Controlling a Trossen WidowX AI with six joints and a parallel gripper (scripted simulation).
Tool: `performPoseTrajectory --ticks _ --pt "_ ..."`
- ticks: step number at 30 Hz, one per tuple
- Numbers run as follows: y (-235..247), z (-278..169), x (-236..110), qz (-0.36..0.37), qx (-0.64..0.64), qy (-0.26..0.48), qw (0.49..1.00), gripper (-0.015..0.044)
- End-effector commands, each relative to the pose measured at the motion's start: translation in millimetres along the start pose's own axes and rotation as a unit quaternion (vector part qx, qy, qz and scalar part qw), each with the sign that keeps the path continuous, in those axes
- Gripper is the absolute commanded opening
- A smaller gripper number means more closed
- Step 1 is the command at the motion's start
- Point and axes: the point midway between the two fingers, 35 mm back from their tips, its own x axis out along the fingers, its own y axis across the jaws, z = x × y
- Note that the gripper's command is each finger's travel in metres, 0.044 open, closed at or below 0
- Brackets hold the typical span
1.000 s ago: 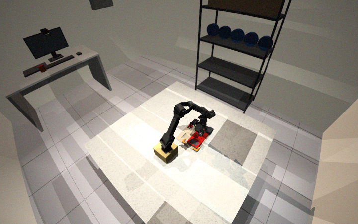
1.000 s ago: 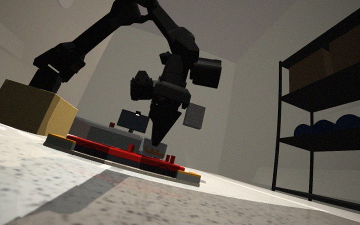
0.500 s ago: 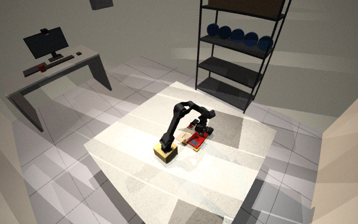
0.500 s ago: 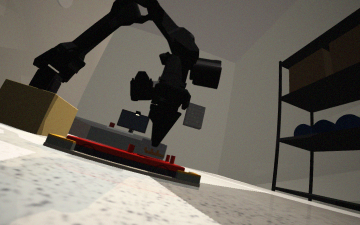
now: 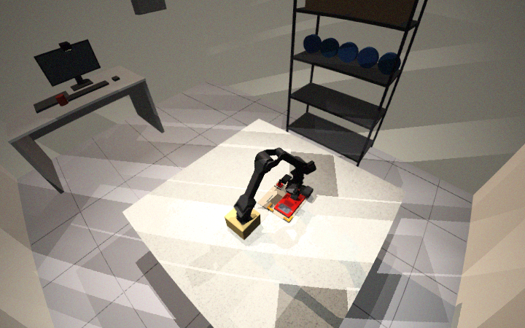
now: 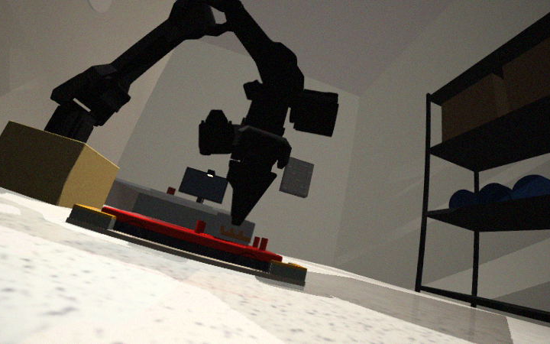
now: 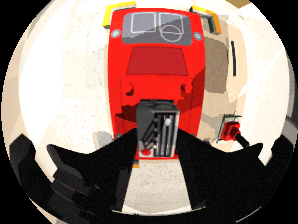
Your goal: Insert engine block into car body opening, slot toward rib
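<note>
The red car body point(image 5: 284, 207) point(image 6: 157, 228) point(image 7: 156, 63) lies flat on a base plate with yellow corner blocks point(image 6: 90, 212). My gripper point(image 5: 293, 192) point(image 6: 238, 221) point(image 7: 156, 132) points straight down over the car's near end and is shut on the engine block point(image 6: 234, 233) point(image 7: 160, 129). The block is a dark grey piece with lighter slots on top and orange marks on its side. It sits low at the opening in the car body, its lower part hidden by the red shell. I cannot tell how deep it sits.
A small red part point(image 5: 282, 182) point(image 7: 229, 129) lies on a tan board point(image 5: 270, 198) beside the car. The arm stands on a tan box point(image 5: 242, 224) point(image 6: 46, 164). A black shelf rack point(image 5: 345, 81) point(image 6: 503, 170) and a desk point(image 5: 81, 101) stand far off.
</note>
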Motion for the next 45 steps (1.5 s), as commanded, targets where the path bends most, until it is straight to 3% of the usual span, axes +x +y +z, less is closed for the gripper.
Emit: performPoseTrajectory --ticks 1,45 --pt "0.2 0.4 1.0 0.001 -0.001 -0.001 1.0 0.0158" --pt "0.0 0.4 4.6 0.001 0.001 -0.001 1.0 0.0158"
